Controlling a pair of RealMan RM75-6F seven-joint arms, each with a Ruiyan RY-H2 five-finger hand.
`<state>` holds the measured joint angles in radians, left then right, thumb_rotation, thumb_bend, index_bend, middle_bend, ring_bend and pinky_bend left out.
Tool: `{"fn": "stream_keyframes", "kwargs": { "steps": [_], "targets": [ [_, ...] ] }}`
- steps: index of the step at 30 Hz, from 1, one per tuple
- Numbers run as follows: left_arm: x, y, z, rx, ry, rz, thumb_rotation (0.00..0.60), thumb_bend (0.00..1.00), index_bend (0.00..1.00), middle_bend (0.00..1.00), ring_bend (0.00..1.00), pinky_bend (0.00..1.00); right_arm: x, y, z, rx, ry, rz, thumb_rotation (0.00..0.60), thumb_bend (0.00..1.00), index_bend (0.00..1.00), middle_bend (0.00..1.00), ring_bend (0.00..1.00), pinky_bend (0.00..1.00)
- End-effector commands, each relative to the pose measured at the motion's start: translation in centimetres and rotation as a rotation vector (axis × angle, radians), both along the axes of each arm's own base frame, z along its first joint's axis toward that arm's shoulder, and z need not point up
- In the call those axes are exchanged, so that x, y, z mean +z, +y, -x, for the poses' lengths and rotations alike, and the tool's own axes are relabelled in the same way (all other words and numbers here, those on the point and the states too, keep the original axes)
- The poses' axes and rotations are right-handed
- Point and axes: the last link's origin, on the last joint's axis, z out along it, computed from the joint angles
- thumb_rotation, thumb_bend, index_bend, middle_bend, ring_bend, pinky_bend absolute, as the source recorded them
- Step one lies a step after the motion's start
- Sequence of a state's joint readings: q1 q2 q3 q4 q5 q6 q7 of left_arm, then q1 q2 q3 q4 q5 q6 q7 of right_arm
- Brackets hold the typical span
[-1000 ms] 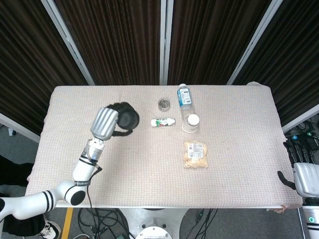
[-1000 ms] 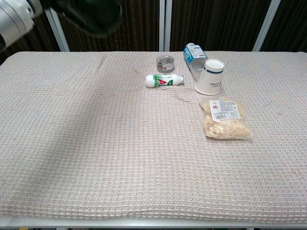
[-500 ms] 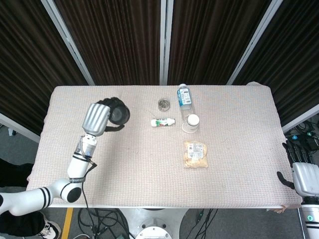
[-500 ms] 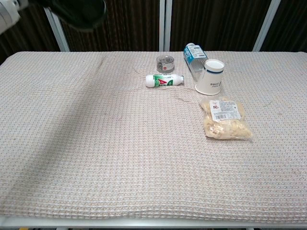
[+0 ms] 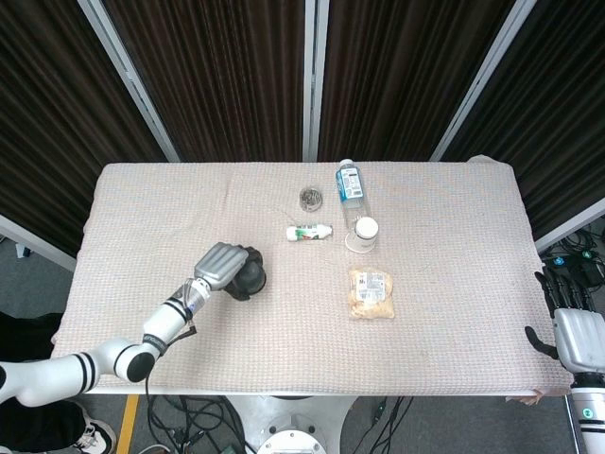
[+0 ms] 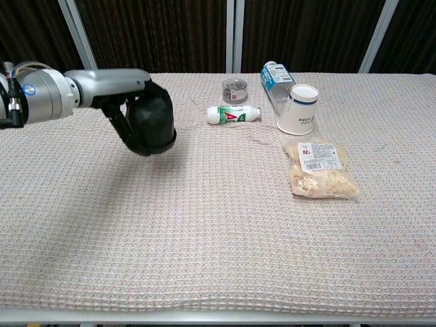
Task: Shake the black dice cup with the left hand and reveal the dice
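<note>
Left arm reaching in from 7 o'clock of the table (image 5: 444, 312), forearm low and slanted toward centre; wrist level in chest view. Left hand (image 5: 223, 266) wrapped over the black dice cup (image 6: 150, 121), fingers (image 6: 117, 120) curled down its near side, palm on top — gripping it firmly. Cup sits left of table centre, roughly 8 o'clock from the middle; mouth turned down and slightly toward the camera in chest view. Whether rim touches the cloth or hangs just above it: cannot tell, shadow under it muddies the line.

Right hand (image 5: 573, 326) parked off the table edge at 4 o'clock, fingers pointing up and apart, holding nothing.

Other items clustered toward 12 to 2 o'clock: small round tin (image 5: 309, 197); water bottle (image 5: 350, 184) lying on its side; white paper cup (image 5: 362, 234) standing upside down beside the bottle's end; small white bottle with green label (image 5: 309, 232) lying flat, near the tin; snack bag (image 5: 371, 292) well apart from the cup, right of centre
</note>
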<state>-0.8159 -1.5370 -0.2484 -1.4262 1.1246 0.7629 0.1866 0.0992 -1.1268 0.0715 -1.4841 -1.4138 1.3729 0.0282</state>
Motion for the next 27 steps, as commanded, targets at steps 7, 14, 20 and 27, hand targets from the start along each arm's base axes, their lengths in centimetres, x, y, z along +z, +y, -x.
{"fn": "stream_keyframes", "kwargs": {
  "steps": [7, 14, 20, 27],
  "targets": [
    [7.5, 0.6, -2.2, -0.148, -0.521, -0.686, 0.6, 0.09, 0.44, 0.51, 0.43, 0.52, -0.1, -0.1, 0.0, -0.003, 0.001, -0.004, 0.6, 0.19, 0.0, 0.0, 0.0, 0.0],
    [5.2, 1.0, -0.9, -0.112, -0.379, -0.533, 0.6, 0.09, 0.46, 0.51, 0.43, 0.52, -0.1, -0.1, 0.2, -0.011, 0.001, -0.003, 0.6, 0.19, 0.0, 0.0, 0.0, 0.0],
    [4.3, 1.0, 0.6, -0.042, 0.0, -0.163, 0.6, 0.09, 0.51, 0.55, 0.47, 0.55, -0.1, -0.1, 0.3, -0.015, -0.001, -0.004, 0.6, 0.19, 0.0, 0.0, 0.0, 0.0],
    [4.8, 1.0, 0.3, 0.0, 0.144, -0.051, 0.6, 0.09, 0.51, 0.55, 0.47, 0.55, 0.1, -0.1, 0.6, -0.023, -0.003, -0.001, 0.6, 0.19, 0.0, 0.0, 0.0, 0.0]
  ]
}}
